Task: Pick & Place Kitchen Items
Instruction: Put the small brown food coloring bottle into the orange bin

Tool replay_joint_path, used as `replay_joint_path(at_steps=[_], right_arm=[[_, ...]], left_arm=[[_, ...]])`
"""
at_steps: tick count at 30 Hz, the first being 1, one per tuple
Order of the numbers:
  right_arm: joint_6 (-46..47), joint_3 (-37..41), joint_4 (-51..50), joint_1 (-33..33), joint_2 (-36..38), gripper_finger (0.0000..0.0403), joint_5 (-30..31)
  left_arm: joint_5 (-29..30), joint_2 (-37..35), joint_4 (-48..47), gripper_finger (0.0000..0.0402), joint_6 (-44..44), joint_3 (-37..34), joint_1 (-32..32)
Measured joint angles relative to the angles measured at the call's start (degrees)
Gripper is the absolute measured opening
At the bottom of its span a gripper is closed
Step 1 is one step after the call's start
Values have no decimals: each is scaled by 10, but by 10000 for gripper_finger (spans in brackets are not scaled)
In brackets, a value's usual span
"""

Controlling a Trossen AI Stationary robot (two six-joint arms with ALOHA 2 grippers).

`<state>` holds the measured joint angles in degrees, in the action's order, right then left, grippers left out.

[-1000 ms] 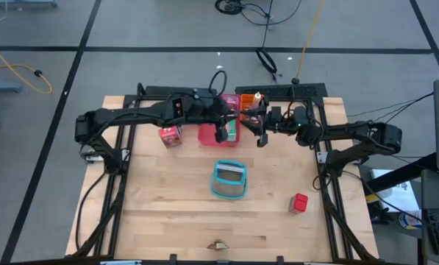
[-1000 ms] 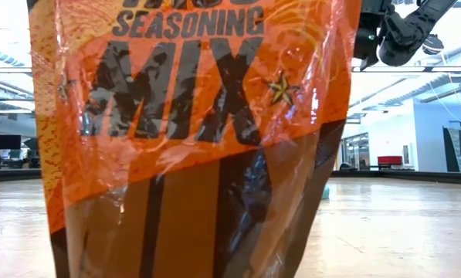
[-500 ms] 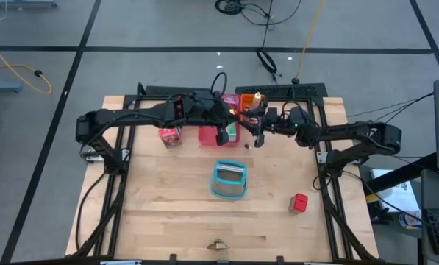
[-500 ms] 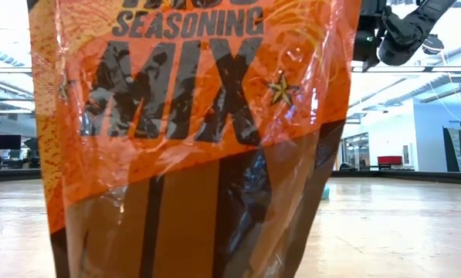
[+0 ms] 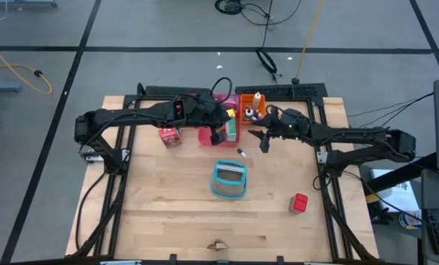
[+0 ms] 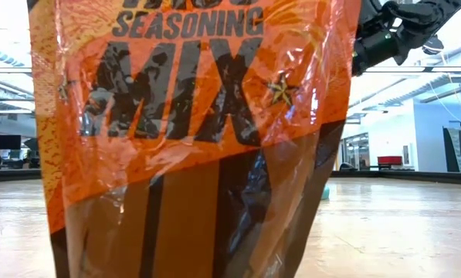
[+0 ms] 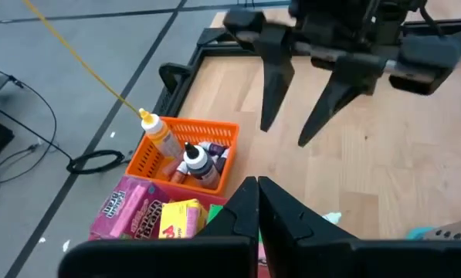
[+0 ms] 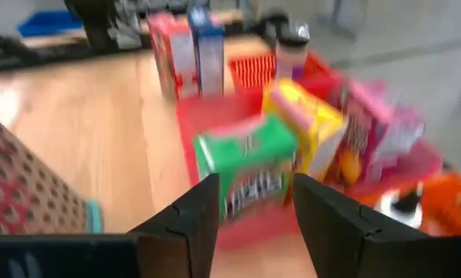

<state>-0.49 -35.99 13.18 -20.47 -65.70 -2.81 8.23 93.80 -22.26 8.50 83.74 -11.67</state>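
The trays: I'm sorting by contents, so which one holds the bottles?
The orange tray, holding the orange bottle and a white-capped one; the pink-red tray holds cartons.

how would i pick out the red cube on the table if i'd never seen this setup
Start from the light wooden table seen from above and find the teal-trimmed metal grater near its middle. Go from there toward the near right corner: the small red cube sits alone on bare wood. Most of the other groceries are crowded into trays at the far edge, and nothing else lies beside it.
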Motion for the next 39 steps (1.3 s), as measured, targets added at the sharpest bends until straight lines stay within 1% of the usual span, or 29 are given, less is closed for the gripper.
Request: replay_joint_path(at_steps=[3,5,8,13,17,19,23,25,28,31,33,39], right_arm=[[8,4,-31,6,-17,155,1],[8,19,-25,11,-30,155,0],[15,51,3,11,-45,155,0],[68,120,94,17,-59,155,0],[84,162,183,54,-74,155,2],[80,166,197,80,-85,155,17],[56,166,214,128,-110,155,75],[50,166,228,143,-120,155,99],[46,166,243,153,-132,155,120],[57,166,263,159,-145,155,120],[59,165,280,163,-163,157,120],[57,164,326,177,-225,177,120]], left_arm=[[0,0,0,14,3,0,0],[4,0,1,20,3,0,0],[9,0,1,18,4,0,0],[9,0,1,3,4,0,0],[9,0,1,9,4,0,0],[9,0,1,16,4,0,0],[9,0,1,20,4,0,0],[9,0,2,16,3,0,0],[9,0,2,6,3,0,0],[9,0,3,2,3,0,0],[9,0,2,7,3,0,0],[9,0,2,20,3,0,0]])
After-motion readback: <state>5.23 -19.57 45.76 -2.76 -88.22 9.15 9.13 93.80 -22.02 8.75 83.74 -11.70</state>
